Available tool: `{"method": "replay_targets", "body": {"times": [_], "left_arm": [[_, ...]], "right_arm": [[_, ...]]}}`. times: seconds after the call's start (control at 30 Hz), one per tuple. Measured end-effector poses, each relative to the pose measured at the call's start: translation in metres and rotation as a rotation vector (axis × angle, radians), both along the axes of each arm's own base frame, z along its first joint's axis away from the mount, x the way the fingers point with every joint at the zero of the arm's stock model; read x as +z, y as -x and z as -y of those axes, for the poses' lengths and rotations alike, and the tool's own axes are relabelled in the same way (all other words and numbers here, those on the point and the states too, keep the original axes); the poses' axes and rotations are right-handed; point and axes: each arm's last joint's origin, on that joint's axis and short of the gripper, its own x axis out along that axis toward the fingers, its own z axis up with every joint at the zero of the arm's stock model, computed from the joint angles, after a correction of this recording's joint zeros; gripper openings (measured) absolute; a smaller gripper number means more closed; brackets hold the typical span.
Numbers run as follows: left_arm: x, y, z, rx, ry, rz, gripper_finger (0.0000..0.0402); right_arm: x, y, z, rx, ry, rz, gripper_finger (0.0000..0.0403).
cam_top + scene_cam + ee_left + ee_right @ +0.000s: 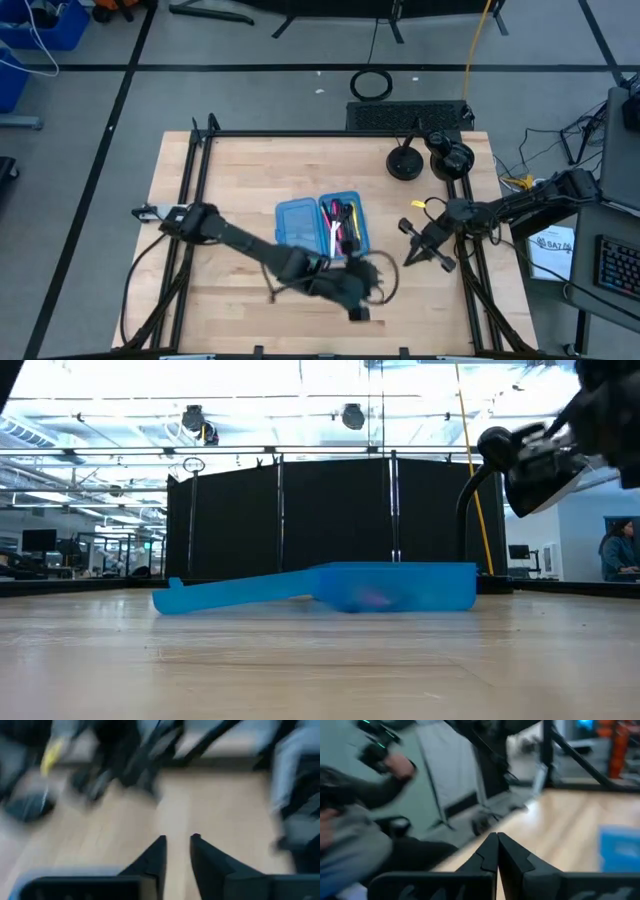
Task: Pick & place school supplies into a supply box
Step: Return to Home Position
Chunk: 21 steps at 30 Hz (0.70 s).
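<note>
The translucent blue supply box (322,224) lies open on the table's middle, its lid half (297,222) flat on the left. Its right half (343,226) holds pink-red, yellow and dark pens (338,222); I cannot pick out the scissors. In the low view the box (395,586) stands on the wood, with its lid (235,594) sloping down to the left. My left gripper (368,288) (177,841) hovers near the table's near edge, just near-right of the box, open with bare wood between its fingers. My right gripper (418,242) (497,839) is right of the box, shut and empty.
Two black round objects (405,163) (450,158) stand at the table's far right. A yellow cable end (418,203) lies near the right arm. Black frame rails (195,180) run along both sides. A person (350,795) sits beyond the table; another person (620,550) is far off.
</note>
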Motion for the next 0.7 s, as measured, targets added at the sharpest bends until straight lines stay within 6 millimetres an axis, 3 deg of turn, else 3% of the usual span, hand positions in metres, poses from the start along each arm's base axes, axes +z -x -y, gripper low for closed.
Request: {"method": "replay_targets", "body": {"times": [0.17,0.27,0.4,0.7], "left_arm": [[0.015,-0.001,0.043,-0.225,-0.174,0.291,0.0011],[0.025,0.0,0.054,-0.245,-0.163,0.41,0.001],[0.038,-0.003,0.048,-0.205,-0.119,0.516,0.0004],[0.041,-0.011,0.034,-0.132,0.027,0.567,0.0004]], "right_arm": [[0.013,0.005,-0.014,0.135,-0.062,0.104,0.0],[0.017,0.009,-0.022,0.198,-0.069,0.15,0.0],[0.02,0.013,-0.03,0.253,-0.064,0.202,0.0],[0.019,0.015,-0.035,0.243,-0.055,0.197,0.0]]}}
